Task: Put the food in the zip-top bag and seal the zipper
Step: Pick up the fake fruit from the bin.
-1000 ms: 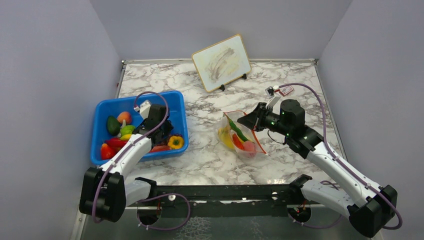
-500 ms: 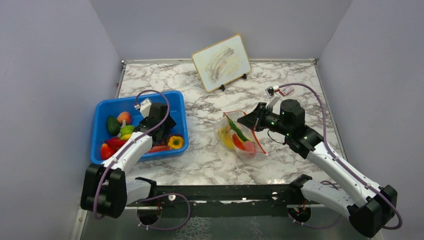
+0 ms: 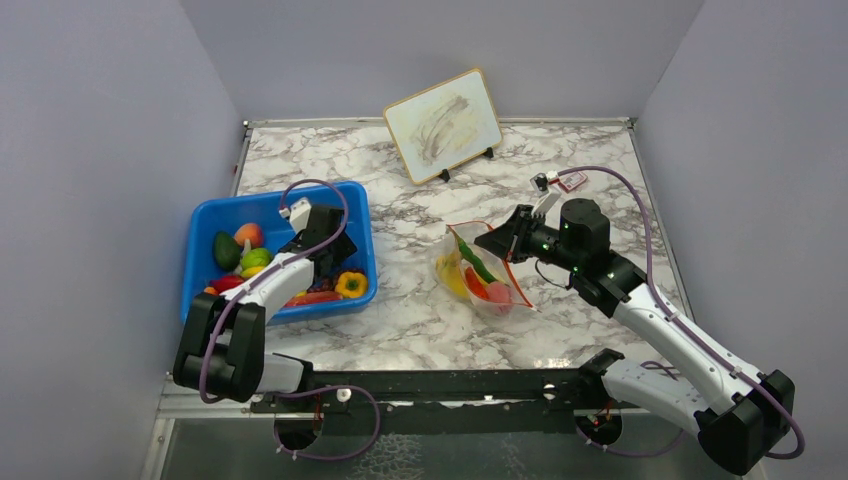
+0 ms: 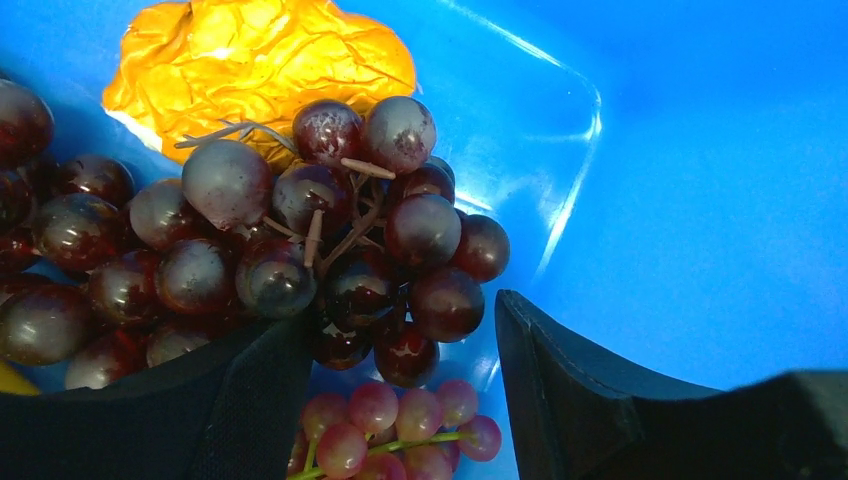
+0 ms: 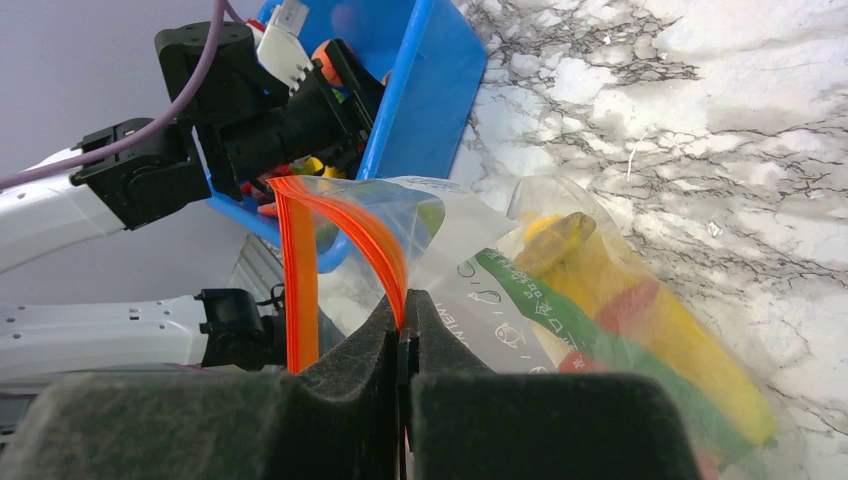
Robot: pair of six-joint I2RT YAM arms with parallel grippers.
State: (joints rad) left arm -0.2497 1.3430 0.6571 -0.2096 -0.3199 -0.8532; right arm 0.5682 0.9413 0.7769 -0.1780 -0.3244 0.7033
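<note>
Left gripper [image 4: 400,395] hangs jaws apart over the purple grapes [image 4: 300,240] in the blue bin [image 3: 262,200], left of frame. Right gripper [image 5: 403,330] is pinched tight on the zipper [image 5: 300,280] of the zip-top bag [image 3: 482,290], mid-frame, with a banana [image 5: 610,285] and maybe a green chili inside

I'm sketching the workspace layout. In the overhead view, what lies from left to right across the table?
Green avocado in the blue bin → yellow bell pepper → zip-top bag → right arm's base.
</note>
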